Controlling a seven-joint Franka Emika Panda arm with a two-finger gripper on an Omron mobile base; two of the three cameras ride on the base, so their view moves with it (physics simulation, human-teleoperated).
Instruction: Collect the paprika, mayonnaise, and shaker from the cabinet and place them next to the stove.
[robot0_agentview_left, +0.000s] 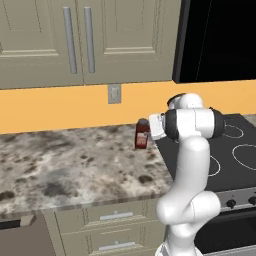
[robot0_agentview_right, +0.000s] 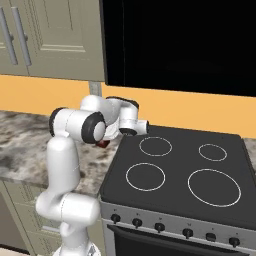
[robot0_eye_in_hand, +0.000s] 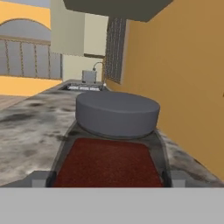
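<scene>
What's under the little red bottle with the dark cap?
The small dark red paprika bottle stands on the speckled stone counter, beside the black cooktop. The spot right beneath it is covered by the bottle itself.

One paprika (robot0_agentview_left: 142, 134) is standing on one counter (robot0_agentview_left: 60, 165), right at the gripper (robot0_eye_in_hand: 109, 177), its cap and red body sitting close between the fingertips. One stove (robot0_agentview_right: 185, 175) is lying just beside the gripper, showing four ring burners. Above the gripper, two bar handles (robot0_agentview_left: 80, 40) are hanging on two cabinet doors. One wall outlet (robot0_agentview_left: 114, 93) is sitting above the paprika.
</scene>
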